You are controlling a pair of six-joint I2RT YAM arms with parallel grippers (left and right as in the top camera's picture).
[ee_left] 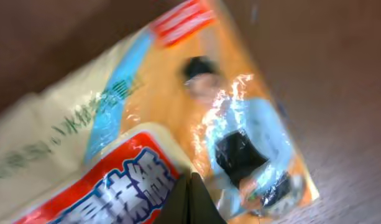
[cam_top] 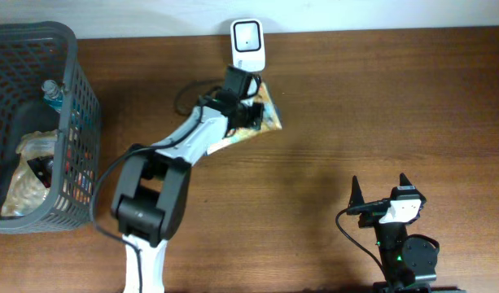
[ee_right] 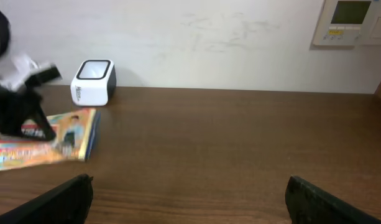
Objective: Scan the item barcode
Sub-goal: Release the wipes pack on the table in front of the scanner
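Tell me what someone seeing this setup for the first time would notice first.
The bright orange packet stands out most, at the left gripper near the far edge of the table, right beside the white scanner. Next comes the dark basket at the left with other goods inside, while the right gripper sits open at the near right, holding nothing.

The worktop (cam_top: pixel 355 106) is dark brown wood, pushed up against a pale wall. A grey mesh basket (cam_top: pixel 82 98) stands at its left end. A small white scanner (cam_top: pixel 248 45) sits at the back edge. Just in front of it is a flat orange packet (cam_top: pixel 268 114); whether it rests fully on the wood is unclear.
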